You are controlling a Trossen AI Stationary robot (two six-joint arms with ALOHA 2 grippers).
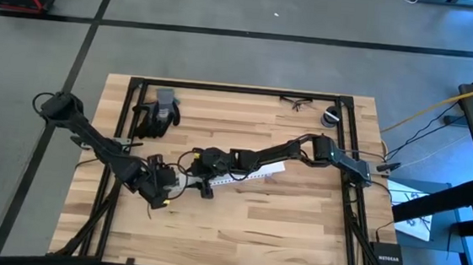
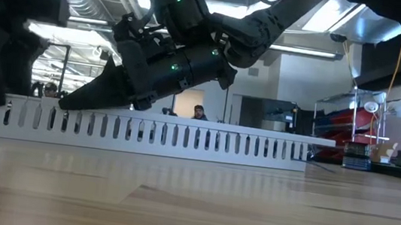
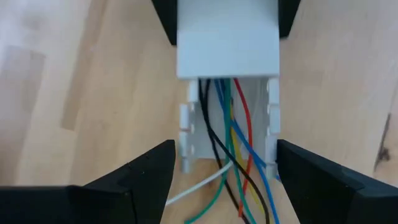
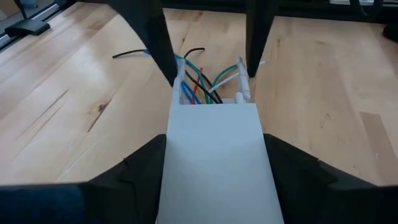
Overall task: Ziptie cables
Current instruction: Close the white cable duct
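Fingers [image 3: 143,180] of left gripper [image 3: 224,180] spread around channel [image 3: 227,37] end with cables [image 3: 233,149]; right gripper [image 4: 214,180] spread, straddling channel.

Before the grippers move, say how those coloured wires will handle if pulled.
The wires are probably floppy: they curl and cross leaving the white slotted channel. They look thin, so likely light. Loose and unbundled, they may splay apart.

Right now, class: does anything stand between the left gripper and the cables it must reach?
Partly. The cables lie inside the white slotted channel, whose side walls flank them, and a white cover hides them farther along. The open left gripper straddles the channel's open end.
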